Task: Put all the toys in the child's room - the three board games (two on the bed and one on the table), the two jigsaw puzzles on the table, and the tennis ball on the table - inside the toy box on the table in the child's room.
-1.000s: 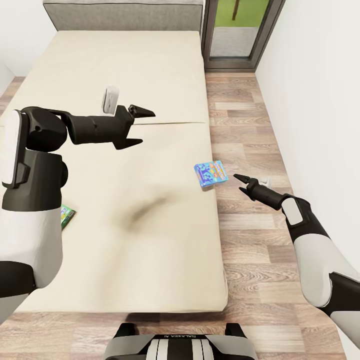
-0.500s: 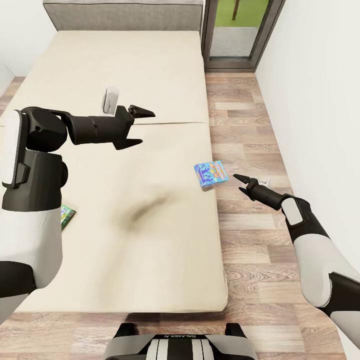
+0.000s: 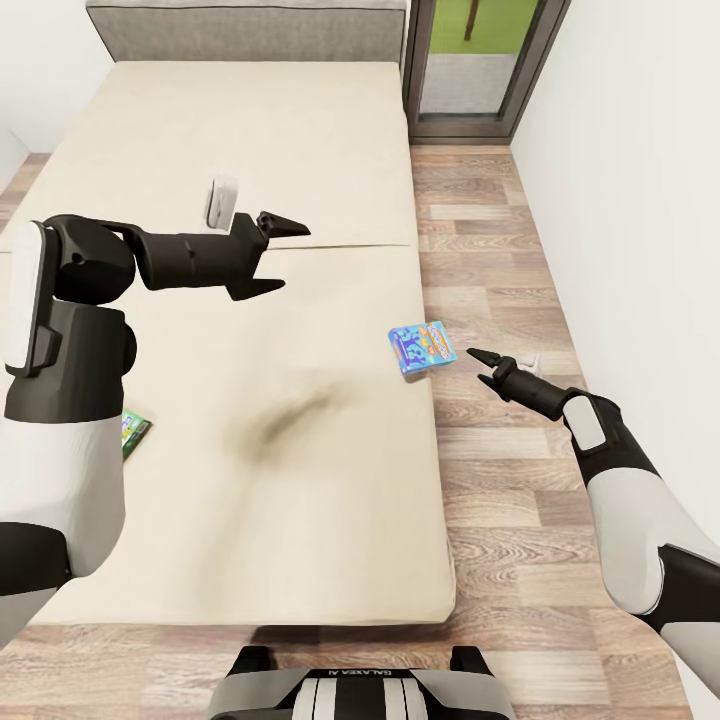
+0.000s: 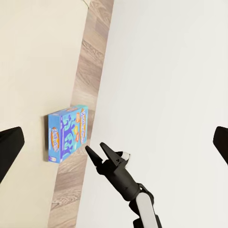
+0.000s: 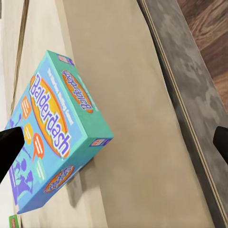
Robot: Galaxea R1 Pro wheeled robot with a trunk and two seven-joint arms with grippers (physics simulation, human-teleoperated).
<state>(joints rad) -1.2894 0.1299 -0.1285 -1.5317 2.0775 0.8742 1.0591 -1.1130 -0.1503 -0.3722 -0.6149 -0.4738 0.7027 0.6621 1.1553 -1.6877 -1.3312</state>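
Head view: we see the blue game [image 3: 422, 347] at the bed's [image 3: 240, 400] right edge, our right fingers [image 3: 484, 366] apart just beside it; our left fingers [image 3: 272, 255] gape above the bed. Right wrist view: the game [image 5: 54, 133], lettered Balderdash, lies on the bed [image 5: 137, 142].

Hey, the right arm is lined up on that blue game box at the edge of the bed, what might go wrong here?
The blue game box sits right at the bed edge, so a nudge from the open right gripper may shove it away or tip it to the floor. The green-edged box is half hidden behind the left arm and could be missed.
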